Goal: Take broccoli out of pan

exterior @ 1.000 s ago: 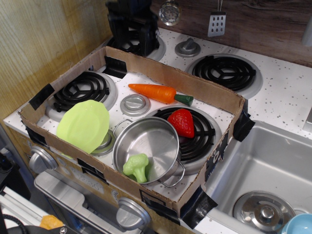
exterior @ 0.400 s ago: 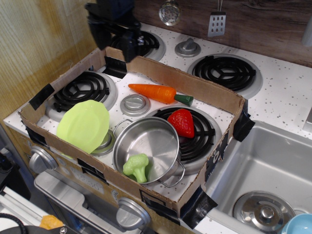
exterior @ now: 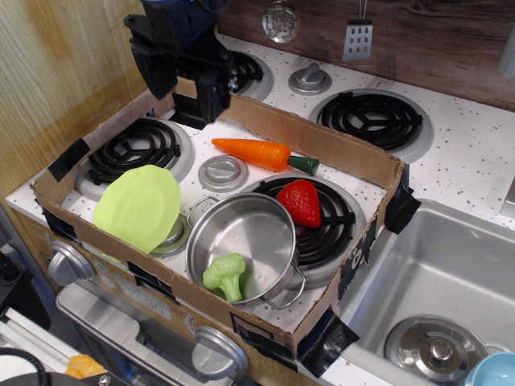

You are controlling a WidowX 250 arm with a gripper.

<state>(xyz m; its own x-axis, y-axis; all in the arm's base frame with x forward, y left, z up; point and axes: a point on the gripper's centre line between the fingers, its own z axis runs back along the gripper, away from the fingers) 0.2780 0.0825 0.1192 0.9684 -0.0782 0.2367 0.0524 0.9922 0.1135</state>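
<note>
The broccoli (exterior: 224, 276), a small light-green toy floret, lies inside the pan (exterior: 256, 227) against its near wall. The pan is a shiny steel pot with wire loop handles, standing on the front right burner inside a cardboard box. My gripper (exterior: 187, 87) is black and hangs above the box's far wall at the upper left, far from the pan. Its two fingers (exterior: 212, 94) point down with a gap between them and hold nothing.
In the cardboard box (exterior: 366, 161) are a lime-green plate (exterior: 138, 206), an orange carrot (exterior: 259, 153) and a red strawberry (exterior: 301, 202). A sink (exterior: 451, 273) with a lid (exterior: 435, 346) is at the right. Utensils (exterior: 358, 36) hang on the back wall.
My gripper has moved left and toward the front, going from the back burner to above the box's far wall. The broccoli and pan have not moved.
</note>
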